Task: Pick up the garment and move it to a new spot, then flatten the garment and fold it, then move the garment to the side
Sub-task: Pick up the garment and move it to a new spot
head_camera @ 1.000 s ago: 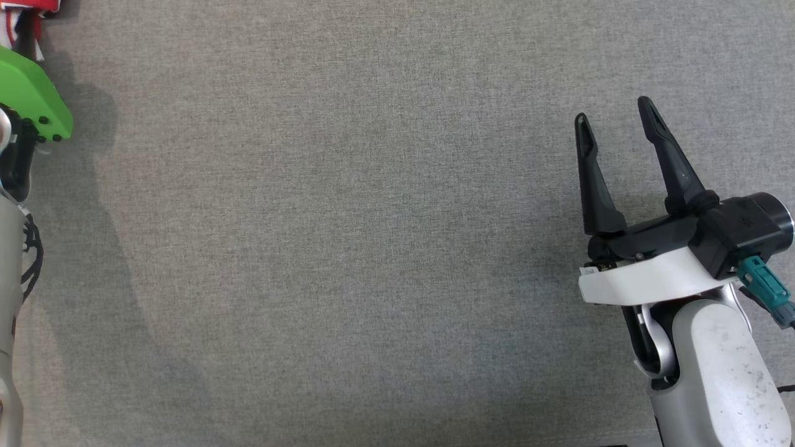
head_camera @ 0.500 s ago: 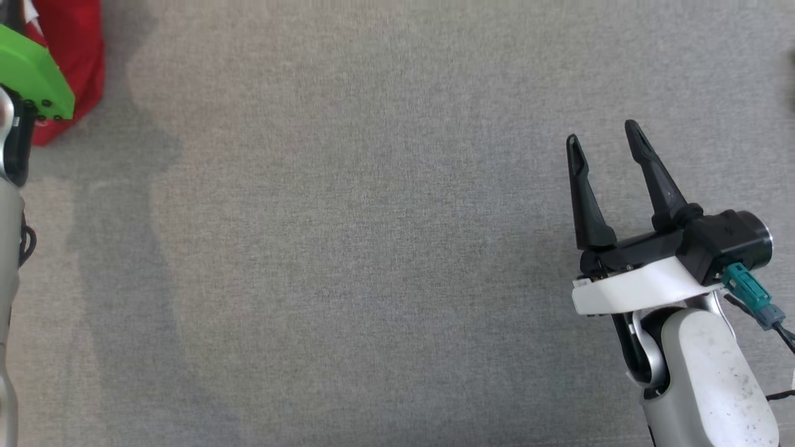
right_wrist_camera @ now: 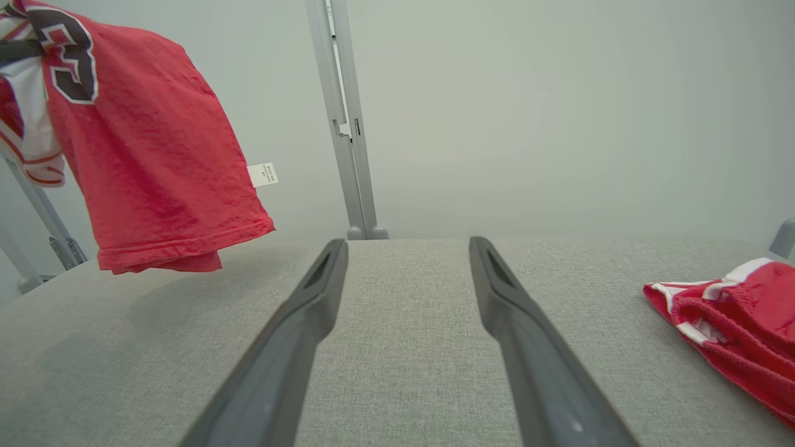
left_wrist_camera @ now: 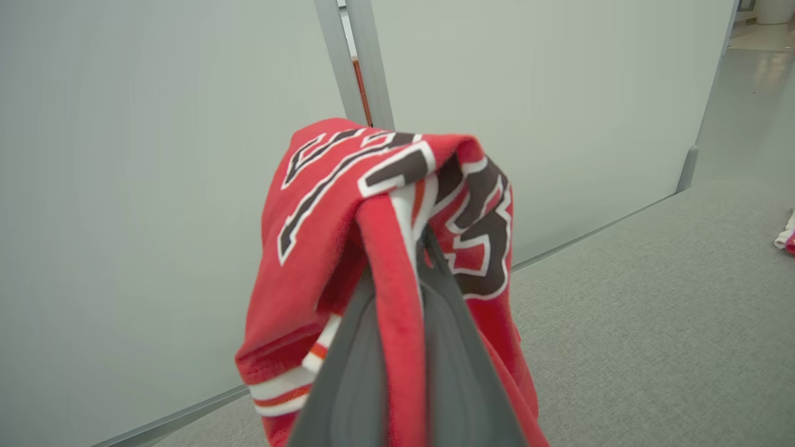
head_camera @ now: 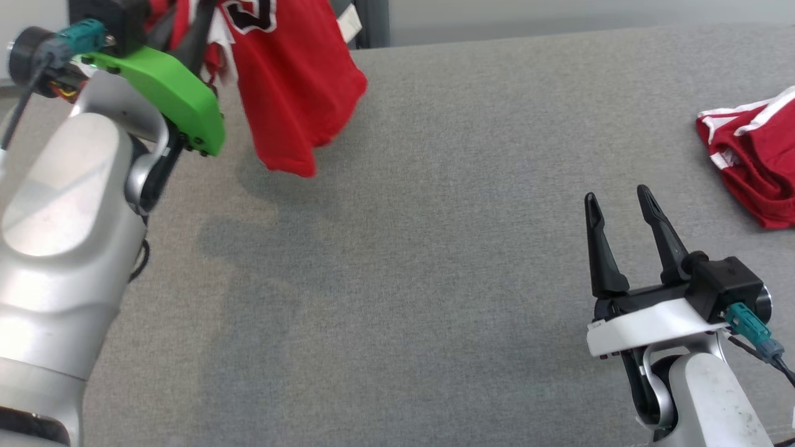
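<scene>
The garment [head_camera: 292,81] is a red jersey with black and white lettering. It hangs in the air over the table's far left part, its lower hem just above the cloth. My left gripper [head_camera: 205,22] is raised there on its green-flanged wrist and is shut on the garment. In the left wrist view the two fingers [left_wrist_camera: 453,347] press together with a red fold of the garment [left_wrist_camera: 323,248] draped over them. The garment [right_wrist_camera: 155,161] also hangs at the upper left of the right wrist view. My right gripper [head_camera: 617,195] stands open and empty low at the right, its jaws [right_wrist_camera: 408,243] wide apart over the cloth.
The table [head_camera: 435,261] is covered in grey fabric. A second red and white garment [head_camera: 754,155] lies crumpled at the right edge, also seen in the right wrist view [right_wrist_camera: 733,310]. Pale wall panels with a grey post [right_wrist_camera: 348,124] stand behind the far edge.
The head view has tilted up, so the table's far edge and the second garment now show. My left arm has risen with the red garment hanging from it. The right gripper stays open.
</scene>
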Available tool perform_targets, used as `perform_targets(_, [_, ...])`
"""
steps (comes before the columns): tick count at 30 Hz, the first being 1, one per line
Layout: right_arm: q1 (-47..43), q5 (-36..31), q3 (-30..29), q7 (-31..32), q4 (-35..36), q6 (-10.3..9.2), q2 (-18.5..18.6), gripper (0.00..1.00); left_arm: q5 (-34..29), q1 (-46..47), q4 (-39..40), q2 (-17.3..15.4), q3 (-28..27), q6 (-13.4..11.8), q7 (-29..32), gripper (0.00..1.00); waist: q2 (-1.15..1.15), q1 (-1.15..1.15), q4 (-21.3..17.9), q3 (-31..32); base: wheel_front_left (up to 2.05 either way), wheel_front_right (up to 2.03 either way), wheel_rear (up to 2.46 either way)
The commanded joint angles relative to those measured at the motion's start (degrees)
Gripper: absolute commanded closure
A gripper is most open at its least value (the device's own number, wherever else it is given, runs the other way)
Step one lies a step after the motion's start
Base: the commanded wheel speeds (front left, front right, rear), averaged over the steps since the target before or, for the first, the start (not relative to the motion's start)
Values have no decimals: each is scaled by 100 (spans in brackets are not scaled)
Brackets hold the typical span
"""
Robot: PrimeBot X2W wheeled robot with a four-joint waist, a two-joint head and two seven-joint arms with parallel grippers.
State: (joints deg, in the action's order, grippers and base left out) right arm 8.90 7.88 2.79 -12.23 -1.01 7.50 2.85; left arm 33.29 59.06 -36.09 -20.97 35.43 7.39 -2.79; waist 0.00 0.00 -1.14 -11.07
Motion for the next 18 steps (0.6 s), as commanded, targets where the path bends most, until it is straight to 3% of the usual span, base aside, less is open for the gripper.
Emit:
perform_targets(1, [-125, 48, -17, -36, -9, -2, 7, 0, 99, -188, 186, 79, 40, 11, 32, 100, 0, 0, -346, 491, 0, 0, 0])
perform_targets(13, [-174, 248, 74, -122, -81, -2, 6, 0, 271, -1493, 1667, 1149, 652, -362, -199, 100, 0, 0, -938, 150, 0, 0, 0])
perform_targets(18, [-84, 334, 123, -181, -147, -2, 7, 0, 246, -1729, 1470, 1169, 672, -565, -282, 100, 0, 0, -1133, -79, 0, 0, 0])
